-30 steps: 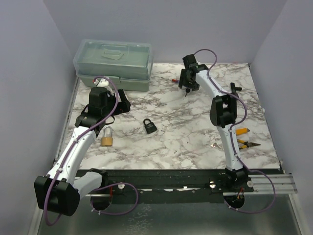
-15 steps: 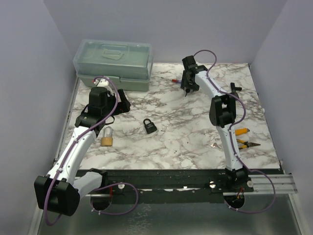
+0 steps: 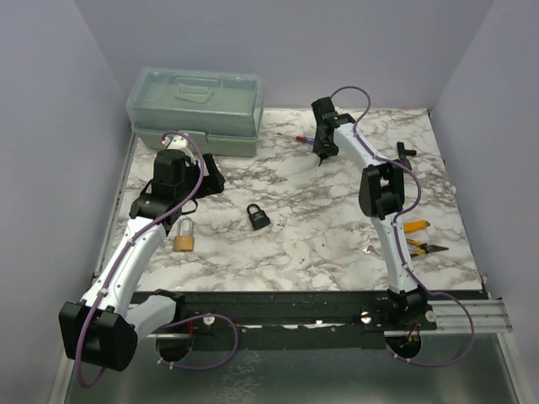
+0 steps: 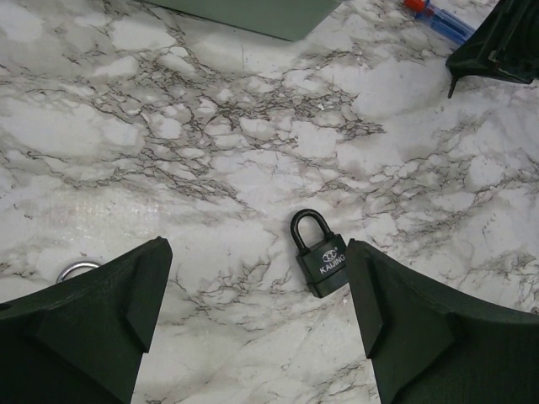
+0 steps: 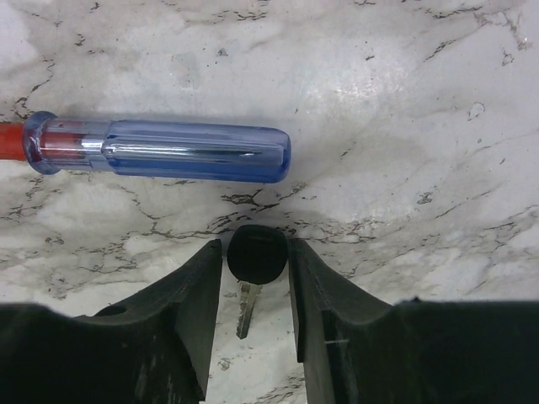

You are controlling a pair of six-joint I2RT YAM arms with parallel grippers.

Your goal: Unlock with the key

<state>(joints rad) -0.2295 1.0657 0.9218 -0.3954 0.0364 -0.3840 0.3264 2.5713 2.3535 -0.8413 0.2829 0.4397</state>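
From above, I am seeing the left gripper (image 3: 209, 175) hovering over the white marble-pattern table (image 3: 320, 252), turned toward the small black padlock (image 3: 258, 217), which is lying flat near the middle. I judge it is waiting there to steady this lock later. A brass padlock (image 3: 184, 241) is lying near the left arm; which of the 2 locks the key fits, I cannot tell. The right gripper (image 3: 322, 150) is reaching to the far side, pointing down near the screwdriver.

In the left wrist view, the jaws are standing wide apart and are holding nothing. The black padlock (image 4: 320, 263) is lying on the marble ahead of them, framed between the 2 fingers and touching neither.

In the right wrist view, the 2 fingers (image 5: 181, 311) are standing on both sides of the key with a round black plastic head and a silver blade (image 5: 257, 252). They are very tight about the head, but whether they are already clamping it I cannot tell. The screwdriver with a clear blue plastic handle (image 5: 194, 151) is lying crosswise just beyond the key, so the fingers must take only the head. The blade is pointing back toward the wrist, so I am expecting that the key will need turning before it can enter a lock.
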